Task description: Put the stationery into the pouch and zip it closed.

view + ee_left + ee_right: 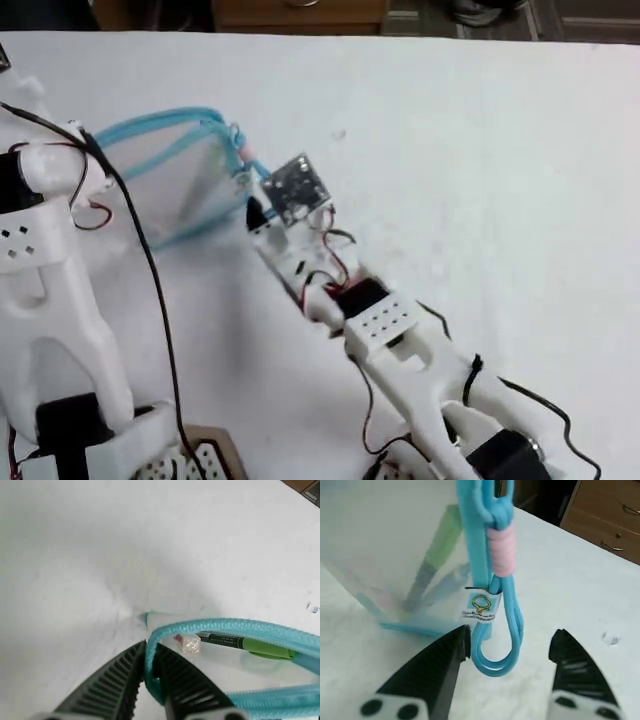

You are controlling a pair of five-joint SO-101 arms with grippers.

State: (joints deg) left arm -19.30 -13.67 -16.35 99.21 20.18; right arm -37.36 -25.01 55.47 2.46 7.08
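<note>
Left hand (150,647) pinched tight on the pouch (240,627) rim; right hand (512,635) wide open, cord loop (493,668) between its fingers.

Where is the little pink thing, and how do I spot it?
On the white table sits a see-through pouch edged in blue. A looped blue cord comes off one corner, right by the open right gripper. The pink wrap hugs that cord, a pale pink band where everything around it is blue.

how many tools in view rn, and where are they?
2: left tool shut on the teal rim of the pouch; right tool open around its cord loop. None looks hidden.
</note>
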